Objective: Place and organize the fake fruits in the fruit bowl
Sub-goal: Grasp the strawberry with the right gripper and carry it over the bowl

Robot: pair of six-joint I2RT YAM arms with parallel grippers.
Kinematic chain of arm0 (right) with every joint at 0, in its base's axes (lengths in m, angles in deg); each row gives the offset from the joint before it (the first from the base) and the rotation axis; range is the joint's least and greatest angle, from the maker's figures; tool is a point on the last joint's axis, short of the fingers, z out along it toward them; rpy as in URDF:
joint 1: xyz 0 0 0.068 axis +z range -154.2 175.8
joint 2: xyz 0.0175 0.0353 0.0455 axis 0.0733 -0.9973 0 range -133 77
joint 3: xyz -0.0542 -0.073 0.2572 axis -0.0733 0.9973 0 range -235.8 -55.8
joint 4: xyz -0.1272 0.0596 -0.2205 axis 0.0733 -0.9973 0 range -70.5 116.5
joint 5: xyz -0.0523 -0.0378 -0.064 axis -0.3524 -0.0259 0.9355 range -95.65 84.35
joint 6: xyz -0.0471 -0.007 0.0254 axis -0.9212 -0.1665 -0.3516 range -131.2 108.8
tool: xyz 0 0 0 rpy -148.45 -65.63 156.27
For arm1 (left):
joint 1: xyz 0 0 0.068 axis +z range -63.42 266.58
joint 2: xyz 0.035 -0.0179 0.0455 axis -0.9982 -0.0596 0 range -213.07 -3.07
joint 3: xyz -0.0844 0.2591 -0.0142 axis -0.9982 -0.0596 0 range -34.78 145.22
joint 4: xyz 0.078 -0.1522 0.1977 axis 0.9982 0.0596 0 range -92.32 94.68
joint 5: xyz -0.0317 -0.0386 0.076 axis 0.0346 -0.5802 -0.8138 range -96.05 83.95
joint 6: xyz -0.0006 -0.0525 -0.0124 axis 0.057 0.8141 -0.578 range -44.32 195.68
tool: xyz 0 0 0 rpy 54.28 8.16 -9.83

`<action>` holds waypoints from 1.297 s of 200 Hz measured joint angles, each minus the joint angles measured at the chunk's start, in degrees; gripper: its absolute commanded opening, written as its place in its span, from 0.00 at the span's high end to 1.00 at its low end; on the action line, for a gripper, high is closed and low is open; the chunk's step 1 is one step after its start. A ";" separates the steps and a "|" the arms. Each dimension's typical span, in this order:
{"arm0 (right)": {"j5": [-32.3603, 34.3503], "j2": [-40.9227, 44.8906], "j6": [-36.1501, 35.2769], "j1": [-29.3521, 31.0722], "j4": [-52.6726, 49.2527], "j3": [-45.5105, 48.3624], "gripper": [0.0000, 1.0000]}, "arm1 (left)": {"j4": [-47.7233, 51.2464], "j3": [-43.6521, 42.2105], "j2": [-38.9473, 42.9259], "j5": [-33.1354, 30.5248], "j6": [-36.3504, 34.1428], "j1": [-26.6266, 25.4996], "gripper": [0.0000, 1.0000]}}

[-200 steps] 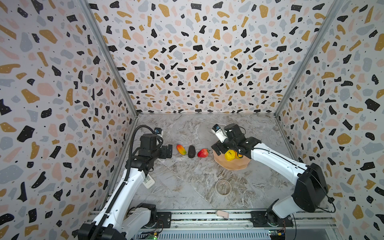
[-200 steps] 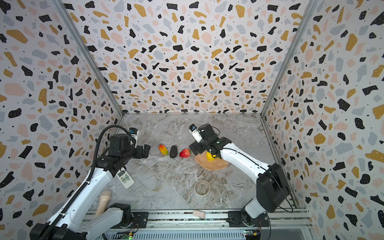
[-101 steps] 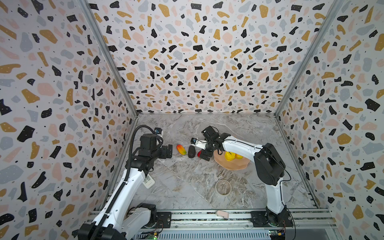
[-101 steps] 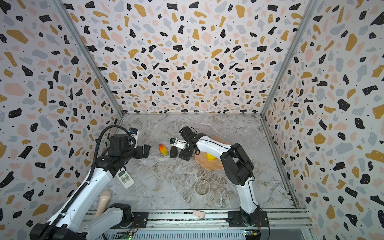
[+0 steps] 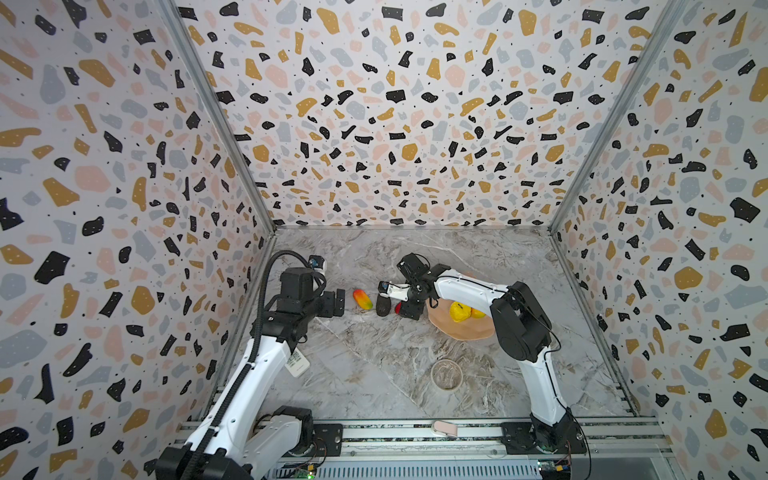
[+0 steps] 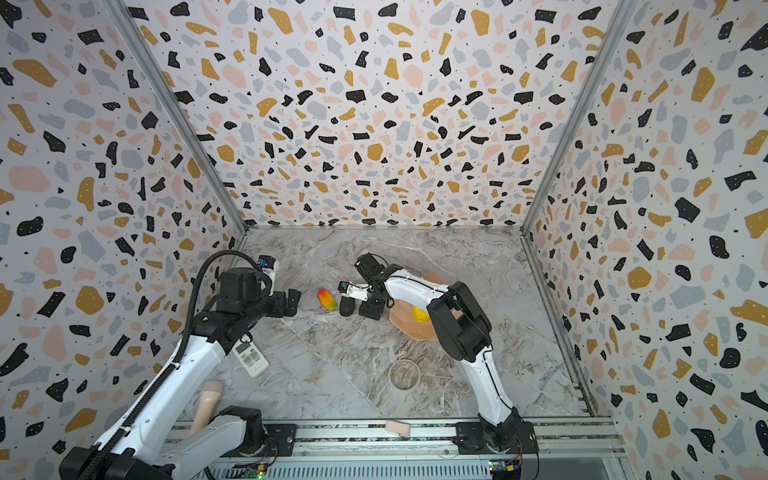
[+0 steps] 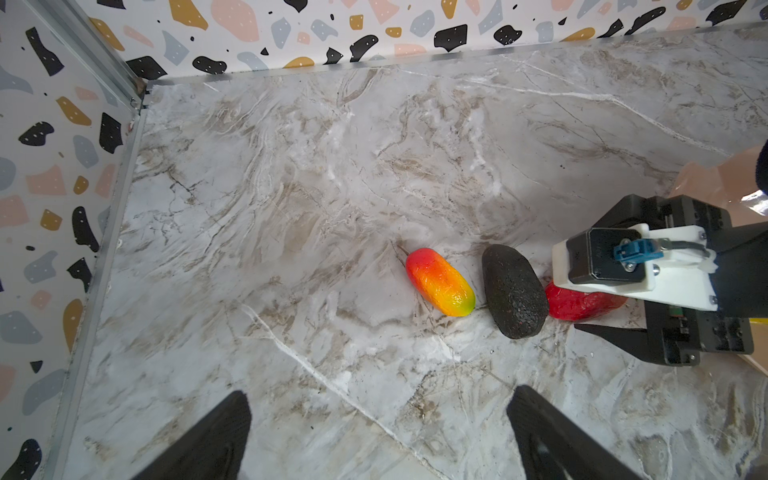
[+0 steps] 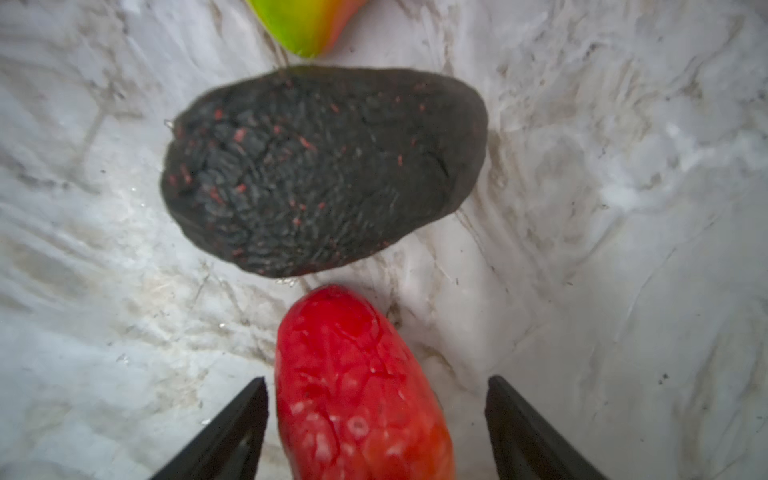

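Observation:
A red-orange-yellow mango, a dark avocado and a red strawberry lie in a row on the marble floor, left of the peach-pink fruit bowl. A bumpy yellow fruit sits in the bowl, with another orange-yellow fruit partly behind it. My right gripper is low over the strawberry, its jaws on either side; one finger is nearly touching and a gap shows at the other. My left gripper stands open and empty, left of the mango.
A small clear round dish stands nearer the front, below the bowl. A white remote control lies by my left arm, and a beige object lies near its base. A pink piece rests on the front rail. Patterned walls enclose three sides.
My right arm swung left from over the bowl and came down at the strawberry, and its jaws have narrowed around it. The left arm and the fruits have not moved.

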 measured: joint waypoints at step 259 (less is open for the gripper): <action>8.33 46.23 30.93 -9.64 -18.34 27.47 0.64 | 0.00 0.00 0.68 0.57 -0.02 0.00 0.00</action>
